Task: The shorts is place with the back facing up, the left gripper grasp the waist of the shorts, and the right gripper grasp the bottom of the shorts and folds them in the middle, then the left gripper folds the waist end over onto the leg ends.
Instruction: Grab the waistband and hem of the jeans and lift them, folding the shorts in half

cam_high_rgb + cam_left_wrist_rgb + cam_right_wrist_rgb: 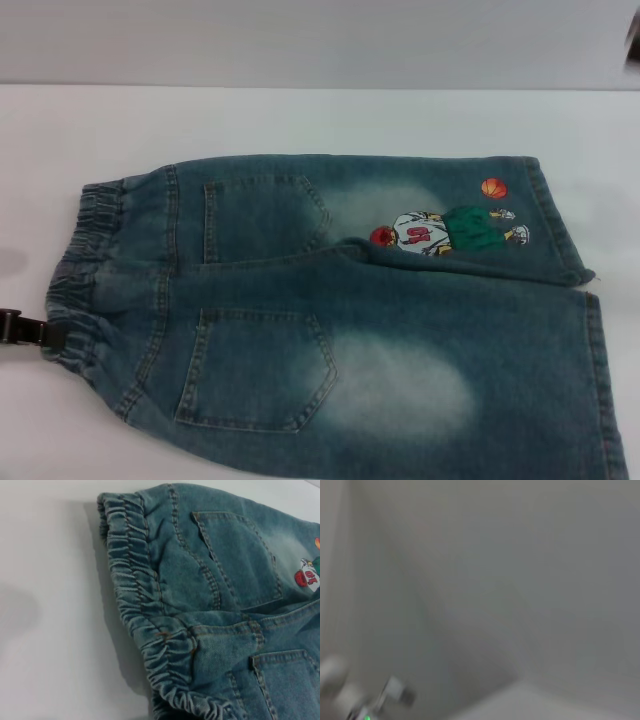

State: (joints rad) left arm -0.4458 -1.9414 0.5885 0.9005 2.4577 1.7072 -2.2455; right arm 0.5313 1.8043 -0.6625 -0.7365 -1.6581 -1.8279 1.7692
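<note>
The shorts [330,320] lie flat on the white table, back up, showing two patch pockets and the cartoon print [445,230] with an orange ball. The waist of the shorts [85,270] is the ruffled band at the left, seen close up in the left wrist view [145,610]. The bottom of the shorts [565,225], the leg ends, lies at the right, and the near leg's hem runs off the frame's lower right. My left gripper [45,332] reaches in from the left edge and meets the near part of the waistband. The right gripper is partly in view at the top right corner, blurred.
The white table [300,115] stretches behind and to the left of the shorts, with a pale wall beyond. The right gripper [633,35] shows at the top right corner. The right wrist view holds only blurred pale surfaces and a small grey device [395,690].
</note>
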